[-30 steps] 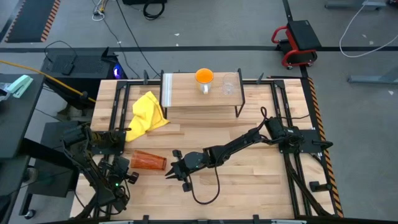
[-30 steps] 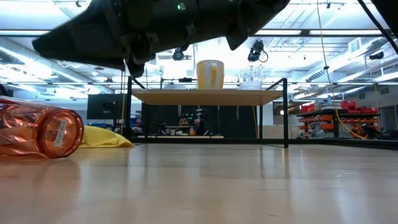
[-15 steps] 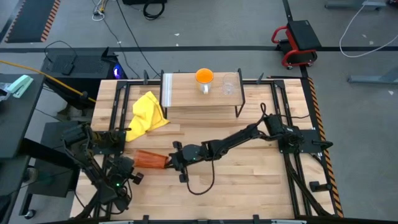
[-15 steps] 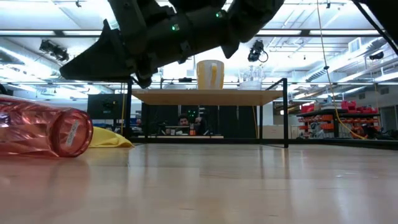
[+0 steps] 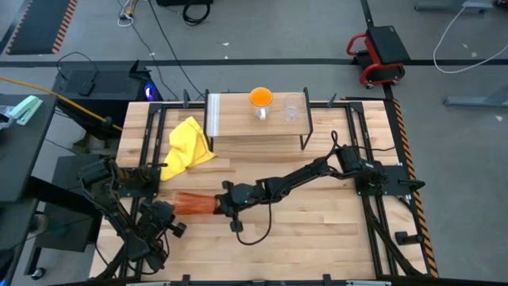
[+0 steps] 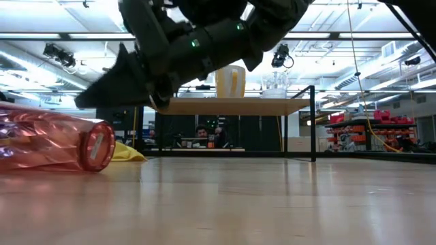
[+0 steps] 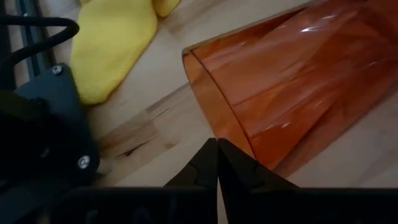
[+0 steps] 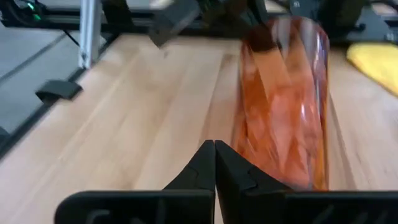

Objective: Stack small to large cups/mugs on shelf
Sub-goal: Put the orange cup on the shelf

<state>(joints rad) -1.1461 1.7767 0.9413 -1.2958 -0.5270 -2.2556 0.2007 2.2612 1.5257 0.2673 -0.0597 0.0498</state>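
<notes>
The brown-orange ribbed tumbler (image 5: 193,203) (image 6: 48,139) lies on its side on the tabletop, mouth toward the table's left. My right gripper (image 5: 220,204) (image 8: 214,146) is shut, low at the tumbler's base end (image 8: 280,174), pointing left alongside it. My left gripper (image 5: 167,213) (image 7: 217,143) is shut, just near of the tumbler's mouth rim (image 7: 205,93). The orange mug (image 5: 260,98) (image 6: 230,82) and the clear cup (image 5: 291,110) (image 6: 276,83) stand upright on the shelf (image 5: 238,121) (image 6: 225,105). My right gripper's shut fingers (image 8: 227,168) lie along the tumbler's wall near its base, level, coming from the table's right; I cannot tell whether they touch it. My left gripper's shut fingertips (image 7: 208,155) sit close under the tumbler's mouth rim; whether they touch it does not show.
A yellow cloth (image 5: 188,147) (image 7: 112,43) lies on the table's left part, between the shelf and the tumbler. A black cable loops on the wood below the right arm (image 5: 246,234). Black frame rails run along both table sides. Bare wood lies right of the tumbler.
My right gripper has moved slightly toward the far edge, arriving at the tumbler's base end. The tumbler has turned a little on the table and shifted slightly toward the right, still lying on its side.
</notes>
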